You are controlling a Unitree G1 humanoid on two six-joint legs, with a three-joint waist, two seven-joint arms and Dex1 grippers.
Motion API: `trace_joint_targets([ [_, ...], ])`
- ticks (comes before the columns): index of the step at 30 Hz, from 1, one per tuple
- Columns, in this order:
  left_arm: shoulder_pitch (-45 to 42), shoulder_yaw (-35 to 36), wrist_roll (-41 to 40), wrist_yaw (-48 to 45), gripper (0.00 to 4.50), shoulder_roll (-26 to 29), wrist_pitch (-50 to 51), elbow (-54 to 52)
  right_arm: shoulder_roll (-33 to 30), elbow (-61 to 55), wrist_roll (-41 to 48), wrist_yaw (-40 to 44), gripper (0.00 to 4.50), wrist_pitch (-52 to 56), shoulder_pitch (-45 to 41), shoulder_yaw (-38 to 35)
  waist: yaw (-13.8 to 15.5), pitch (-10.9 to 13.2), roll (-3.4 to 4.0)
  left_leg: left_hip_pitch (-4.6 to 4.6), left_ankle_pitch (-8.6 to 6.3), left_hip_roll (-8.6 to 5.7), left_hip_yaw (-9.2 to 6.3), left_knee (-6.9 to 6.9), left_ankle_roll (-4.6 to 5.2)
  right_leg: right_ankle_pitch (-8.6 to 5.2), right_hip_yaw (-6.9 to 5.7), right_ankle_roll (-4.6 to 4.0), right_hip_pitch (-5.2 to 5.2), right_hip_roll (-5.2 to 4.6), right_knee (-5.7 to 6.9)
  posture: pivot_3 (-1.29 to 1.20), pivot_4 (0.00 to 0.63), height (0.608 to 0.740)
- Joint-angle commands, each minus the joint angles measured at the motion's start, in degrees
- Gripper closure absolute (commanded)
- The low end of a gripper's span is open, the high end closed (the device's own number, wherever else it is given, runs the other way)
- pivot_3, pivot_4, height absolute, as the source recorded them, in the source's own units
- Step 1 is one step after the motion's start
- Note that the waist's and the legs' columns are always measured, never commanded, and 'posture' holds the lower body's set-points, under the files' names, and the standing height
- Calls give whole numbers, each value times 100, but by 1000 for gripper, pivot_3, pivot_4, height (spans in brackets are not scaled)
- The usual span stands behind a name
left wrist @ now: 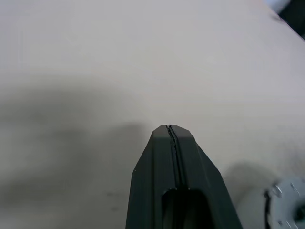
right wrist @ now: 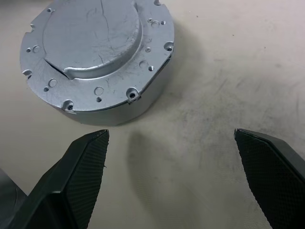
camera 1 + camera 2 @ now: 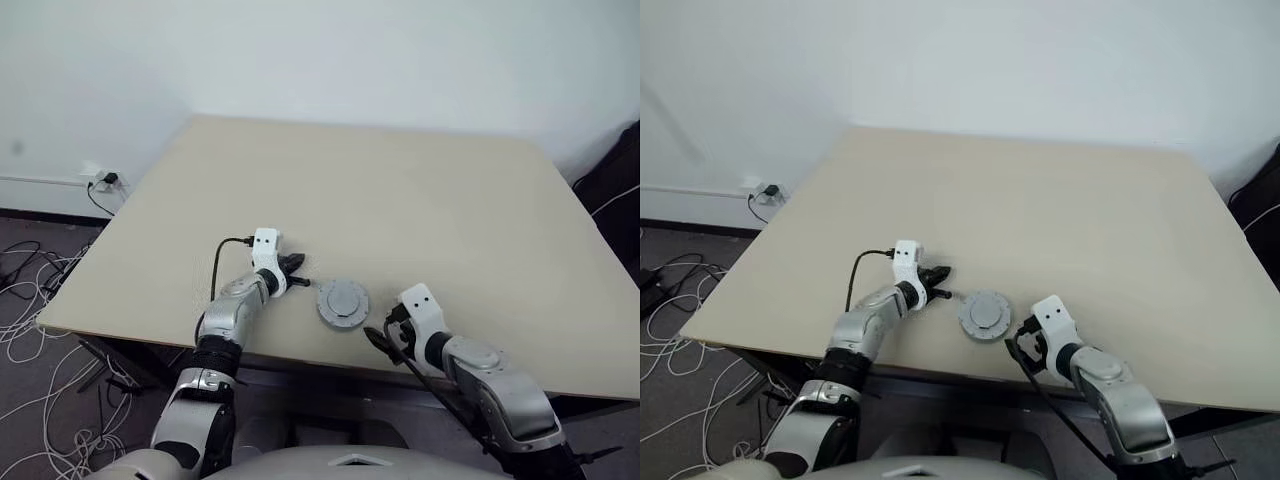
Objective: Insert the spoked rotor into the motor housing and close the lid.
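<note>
- One round silver assembly (image 2: 97, 55) sits on the tabletop (image 3: 420, 190), between my two pincers. What I see of it is the lid, a flat grey disc with a raised smooth centre and small holes round its rim, resting on a thick round body that I take to be the motor housing.
- No copper windings and no spoked rotor are visible, so I judge the rotor is already inside and the lid is in place; I cannot confirm what the housing holds, since the lid covers it.
- My right pincer (image 2: 171, 181) is spread wide and empty, its black fingers (image 2: 81, 176) hanging just short of the lid's near edge, not touching it.
- My left pincer (image 1: 172, 131) is pressed together with nothing between its fingers, its tip just beside the assembly on the side away from my right one; in the head views I cannot tell whether it touches.
- Risk: the lid may only be resting rather than seated. A nudge from either pincer could slide it off centre or push the whole housing across the smooth tabletop.
- Risk: a small notch or step shows at the edge of the raised centre; if that needs aligning, pressing down now could jam the lid crooked.
</note>
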Motion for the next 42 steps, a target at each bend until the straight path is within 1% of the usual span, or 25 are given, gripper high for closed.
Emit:
trace_joint_targets([
  [1,182,-139,-218,-415,4500,111,176,-782,4,-72,51,20,29,-70,-67,-22,-12,-1,1,0,0,0,1,0,0,0,1,0,-1,0,0,0,0,740],
  [9,960,-372,-894,-1109,4500,454,1192,-2172,-53,-77,71,41,29,-84,-38,-87,-99,-5,8,0,1,1,3,3,-1,1,9,-3,-4,1,10,0,0,740],
  [15,1357,-502,-1109,-918,4500,404,1694,-2807,-82,-65,83,-10,29,-104,6,-205,-98,-8,12,0,0,1,4,13,0,3,11,-7,-2,3,14,0,0,740],
  [18,1514,-577,-1147,-744,4500,310,1883,-3018,178,-17,183,-198,29,-321,12,-472,-96,-8,12,2,1,1,4,15,0,4,11,-8,-1,4,16,0,0,740],
  [22,1654,-631,-1206,-551,4500,210,2072,-3156,388,-12,364,-184,29,-437,50,-693,-95,-11,17,3,2,1,4,18,-1,4,13,-9,-1,6,21,0,0,740],
  [28,1711,-648,-1182,-310,4500,165,2141,-3152,392,16,394,-207,29,-427,60,-680,-96,-15,22,6,6,1,6,22,-8,4,14,-10,-4,8,35,0,0,740],
  [32,1704,-659,-1134,-136,4500,136,2149,-3111,602,46,481,-389,29,-421,0,-821,-95,-15,23,6,0,1,6,34,1,2,15,-13,-4,8,52,0,0,740],
  [35,1688,-671,-1134,-62,4500,135,2166,-3077,915,80,658,-624,29,-307,-91,-1115,-96,-15,23,8,-3,1,7,45,7,0,16,-17,-8,8,77,0,0,740],
  [38,1663,-728,-1077,29,4500,150,2191,-3016,1316,149,1050,-945,29,175,-242,-1648,-94,-16,25,12,0,1,7,51,2,-2,17,-20,-10,9,92,0,0,740],
  [42,1640,-766,-1062,100,4500,153,2182,-2975,1710,126,1642,-1142,29,755,-410,-2209,-102,-22,35,15,4,2,6,54,-1,0,17,-24,-10,13,98,0,0,740],
])
